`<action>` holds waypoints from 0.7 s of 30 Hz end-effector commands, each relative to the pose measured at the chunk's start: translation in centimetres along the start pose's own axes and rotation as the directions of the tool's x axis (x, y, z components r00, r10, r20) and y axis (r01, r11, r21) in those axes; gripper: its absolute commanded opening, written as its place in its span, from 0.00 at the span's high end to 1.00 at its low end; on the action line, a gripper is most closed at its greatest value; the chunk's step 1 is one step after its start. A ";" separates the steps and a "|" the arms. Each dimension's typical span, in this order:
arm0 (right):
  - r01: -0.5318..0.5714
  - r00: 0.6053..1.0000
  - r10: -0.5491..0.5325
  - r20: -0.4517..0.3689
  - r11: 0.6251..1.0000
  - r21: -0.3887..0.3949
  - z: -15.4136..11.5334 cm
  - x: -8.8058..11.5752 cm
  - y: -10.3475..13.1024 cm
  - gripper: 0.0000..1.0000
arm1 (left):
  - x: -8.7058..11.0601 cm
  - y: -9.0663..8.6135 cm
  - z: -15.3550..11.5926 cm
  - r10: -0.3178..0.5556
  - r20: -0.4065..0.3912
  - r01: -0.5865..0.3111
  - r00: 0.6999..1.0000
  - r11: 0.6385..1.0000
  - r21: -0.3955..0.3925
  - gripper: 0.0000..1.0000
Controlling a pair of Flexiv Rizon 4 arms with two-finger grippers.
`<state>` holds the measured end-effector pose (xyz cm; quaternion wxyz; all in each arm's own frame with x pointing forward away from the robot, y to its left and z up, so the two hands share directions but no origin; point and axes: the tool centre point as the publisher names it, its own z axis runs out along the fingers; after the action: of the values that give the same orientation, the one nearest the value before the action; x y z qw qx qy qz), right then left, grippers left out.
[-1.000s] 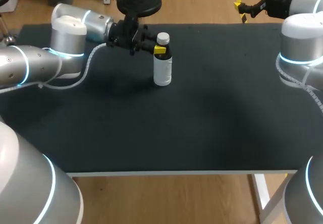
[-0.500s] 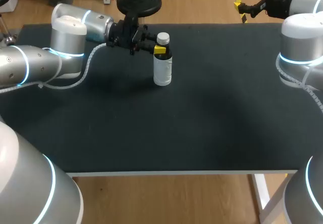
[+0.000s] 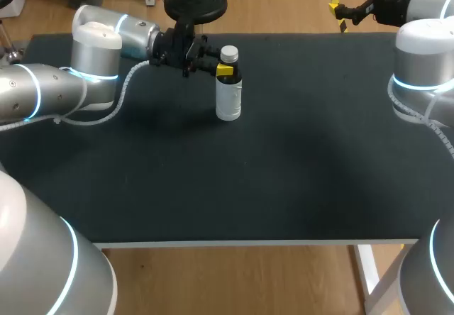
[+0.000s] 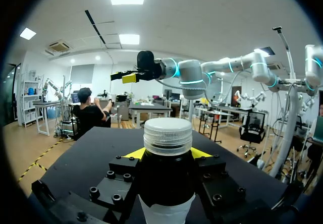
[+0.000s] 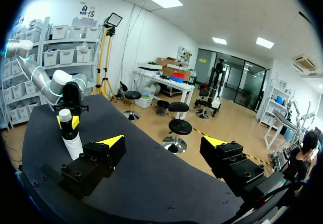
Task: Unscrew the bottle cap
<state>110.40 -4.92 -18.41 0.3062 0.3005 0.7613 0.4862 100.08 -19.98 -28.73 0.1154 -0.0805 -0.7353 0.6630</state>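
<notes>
Left gripper (image 3: 225,69) clamps the bottle (image 3: 228,101) below its cap (image 3: 229,52); hold firm, and bring your empty, wide-open right gripper (image 5: 164,142) squarely overhead.

My left gripper (image 3: 223,69), clamped on the bottle (image 3: 228,98), blocks its left side. Above the cap (image 3: 229,52) and rightward across the table (image 3: 298,173), the way lies open to my right gripper (image 5: 162,142).

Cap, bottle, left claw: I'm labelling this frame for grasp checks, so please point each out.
Cap (image 3: 229,51), head view, its white top.
Bottle (image 3: 228,102), head view, its white body.
Left claw (image 4: 167,156), left wrist view, midway between its yellow tips, at the bottle's neck.
</notes>
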 end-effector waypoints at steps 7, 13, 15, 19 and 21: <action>0.000 1.000 0.000 -0.001 1.000 -0.001 0.0 0.0 0.0 0.00 | -0.4 0.2 -0.1 -0.001 -0.009 0.001 1.000 1.000 0.002 1.00; 0.028 0.984 -0.039 -0.175 0.998 -0.061 1.0 1.2 0.7 0.00 | -0.4 0.2 -0.1 -0.001 -0.009 0.001 1.000 1.000 0.002 1.00; 0.030 0.965 -0.053 -0.258 0.995 -0.092 1.3 1.8 0.8 0.00 | -0.4 0.2 -0.1 -0.001 -0.009 0.001 1.000 1.000 0.002 1.00; 0.028 0.925 -0.075 -0.373 0.991 -0.129 1.8 3.1 0.8 0.00 | -0.4 0.2 -0.1 -0.001 -0.009 0.001 1.000 1.000 0.002 1.00; 0.029 0.905 -0.083 -0.417 0.991 -0.133 2.2 3.8 0.7 0.00 | -0.4 0.2 -0.1 -0.001 -0.009 0.001 1.000 1.000 0.002 1.00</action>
<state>109.25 -0.16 -18.71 0.2191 0.1927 0.7783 0.5560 100.09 -19.99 -28.73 0.1155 -0.0806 -0.7353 0.6630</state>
